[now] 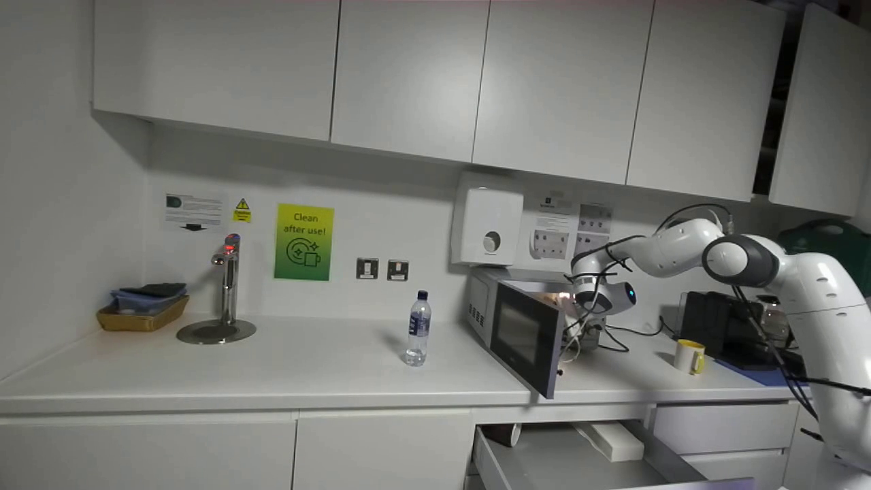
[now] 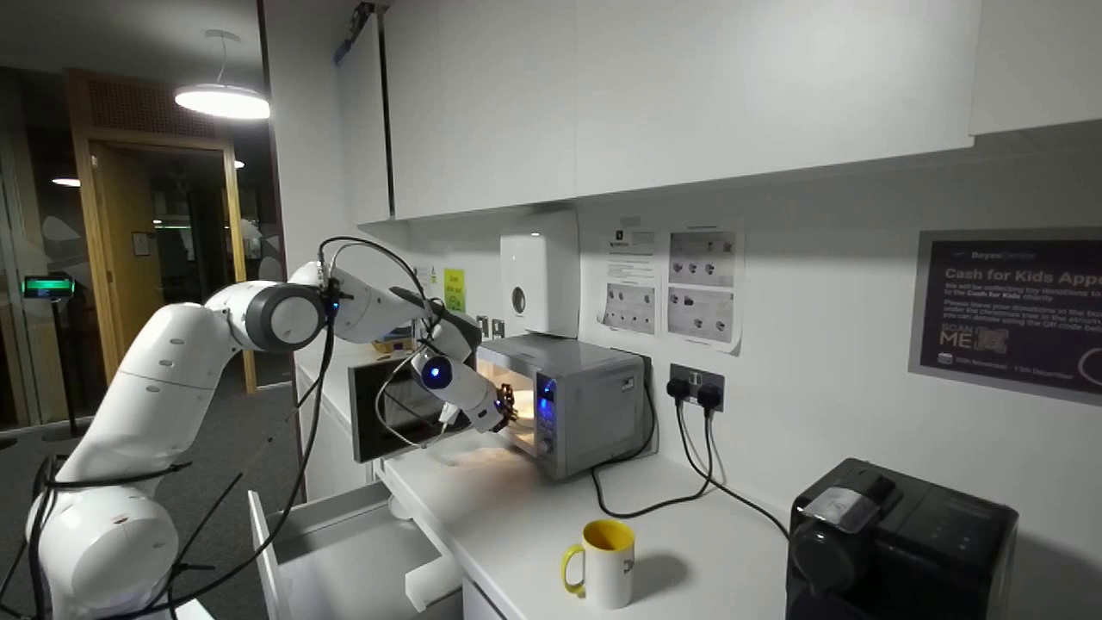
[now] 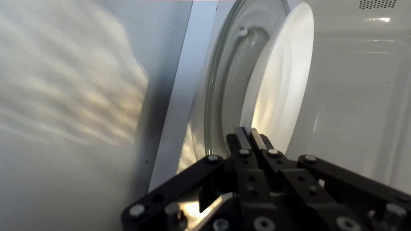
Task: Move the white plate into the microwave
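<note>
The silver-grey microwave (image 2: 594, 405) stands on the counter with its door (image 1: 524, 327) swung wide and a warm light inside. My gripper (image 3: 247, 129) reaches into the opening, its fingers shut on the near rim of the white plate (image 3: 290, 67). In the wrist view the plate is inside the cavity, tilted relative to the glass turntable (image 3: 213, 96) beside it. Whether the plate touches the turntable I cannot tell. An exterior view shows the gripper (image 2: 514, 406) at the microwave's mouth, where glare obscures the plate. From the door side, the door and arm hide the plate.
The open door juts past the counter's front edge, close to my wrist. Below it a drawer (image 1: 565, 463) is pulled out. A water bottle (image 1: 418, 333) stands to one side of the microwave; a yellow-and-white mug (image 2: 609, 568) and a black coffee machine (image 2: 895, 551) stand to the other.
</note>
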### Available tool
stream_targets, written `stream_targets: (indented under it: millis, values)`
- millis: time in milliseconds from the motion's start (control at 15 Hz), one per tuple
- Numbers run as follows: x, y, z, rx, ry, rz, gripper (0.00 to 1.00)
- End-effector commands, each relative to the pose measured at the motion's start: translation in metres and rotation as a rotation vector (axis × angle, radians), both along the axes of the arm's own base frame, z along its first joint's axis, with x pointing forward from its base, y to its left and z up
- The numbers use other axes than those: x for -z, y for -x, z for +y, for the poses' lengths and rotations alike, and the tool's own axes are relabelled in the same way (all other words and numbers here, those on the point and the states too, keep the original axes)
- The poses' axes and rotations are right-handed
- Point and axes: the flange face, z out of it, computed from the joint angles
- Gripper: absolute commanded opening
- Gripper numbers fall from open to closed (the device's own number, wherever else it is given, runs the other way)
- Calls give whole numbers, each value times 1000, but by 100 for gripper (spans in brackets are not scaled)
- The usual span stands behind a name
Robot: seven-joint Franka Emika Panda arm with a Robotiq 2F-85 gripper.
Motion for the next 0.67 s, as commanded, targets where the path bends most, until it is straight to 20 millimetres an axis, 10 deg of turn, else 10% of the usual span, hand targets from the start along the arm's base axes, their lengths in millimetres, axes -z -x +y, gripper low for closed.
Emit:
stream_targets:
  millis: [0,600]
  values:
    - [-11,-13,-1,10,42,-25,1]
    - [-4,-28,4,-4,58,-32,1]
